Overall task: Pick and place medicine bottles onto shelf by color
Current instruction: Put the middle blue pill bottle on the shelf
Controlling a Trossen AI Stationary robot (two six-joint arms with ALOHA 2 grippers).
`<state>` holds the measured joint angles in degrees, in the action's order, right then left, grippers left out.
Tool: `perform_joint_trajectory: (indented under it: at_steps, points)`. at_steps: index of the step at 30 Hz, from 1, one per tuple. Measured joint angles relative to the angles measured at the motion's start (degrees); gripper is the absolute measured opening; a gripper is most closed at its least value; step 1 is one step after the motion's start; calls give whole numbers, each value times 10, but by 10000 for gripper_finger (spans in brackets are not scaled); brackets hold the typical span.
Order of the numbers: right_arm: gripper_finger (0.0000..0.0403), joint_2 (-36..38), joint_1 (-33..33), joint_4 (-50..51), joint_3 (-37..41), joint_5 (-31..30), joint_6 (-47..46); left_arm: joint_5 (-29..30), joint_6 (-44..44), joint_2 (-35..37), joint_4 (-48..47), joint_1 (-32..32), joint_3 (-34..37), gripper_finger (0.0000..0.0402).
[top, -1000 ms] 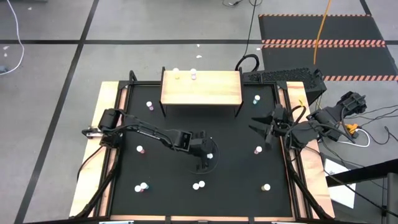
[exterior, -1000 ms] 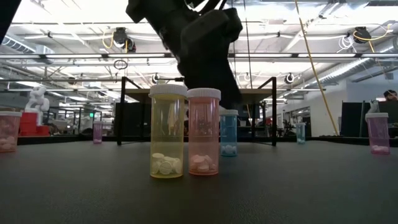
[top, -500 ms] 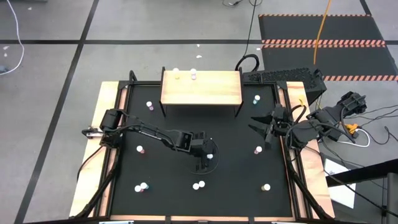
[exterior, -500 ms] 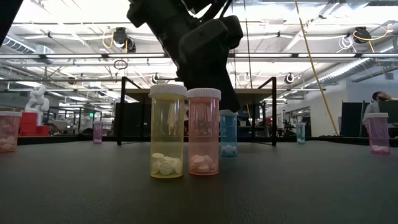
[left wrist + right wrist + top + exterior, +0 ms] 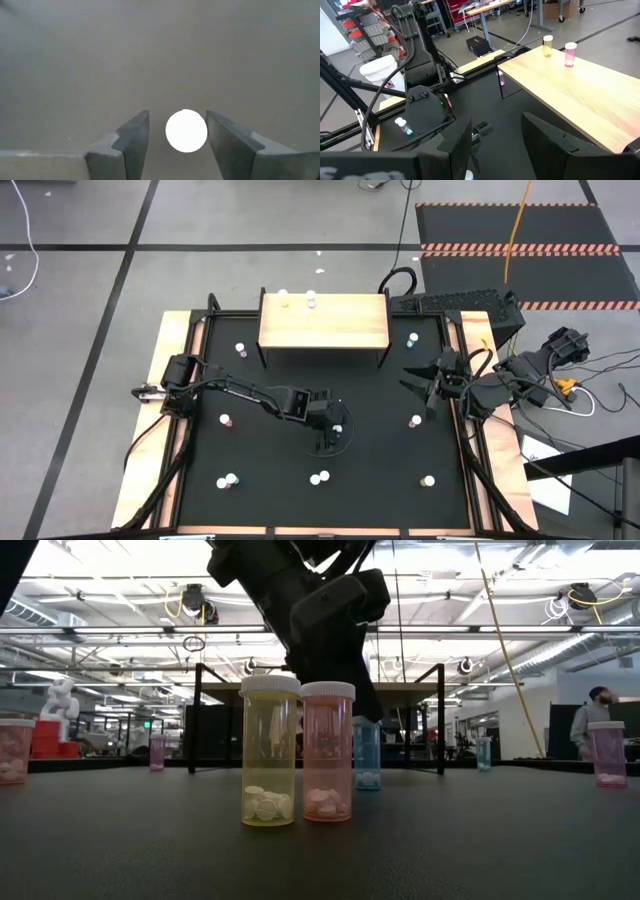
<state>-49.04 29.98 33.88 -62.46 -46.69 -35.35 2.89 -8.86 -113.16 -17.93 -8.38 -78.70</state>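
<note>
Left gripper (image 5: 335, 442) sits near table centre, pointing straight down over a blue-green bottle (image 5: 186, 130); its white cap lies between the fingers (image 5: 134, 141) with a gap on the left only, its right edge up against the right finger. Right gripper (image 5: 418, 387) waits at 3 o'clock, fingers parted, empty. Shelf (image 5: 324, 320) stands at 12 o'clock, carrying a yellow bottle (image 5: 547, 45) and a pink bottle (image 5: 570, 54) at its far edge.

Orange cable (image 5: 520, 230) runs across striped dark mat (image 5: 520, 240), top right of high view. Person (image 5: 592, 720) at far right in low view.
</note>
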Motion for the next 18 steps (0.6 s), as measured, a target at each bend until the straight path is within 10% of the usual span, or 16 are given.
perform_joint_trajectory:
  at_steps: [18]
  points:
    - [164, 0, 0, -5, 0, 2, 0, -7, -1, 0, -16, -4, 0, 195]
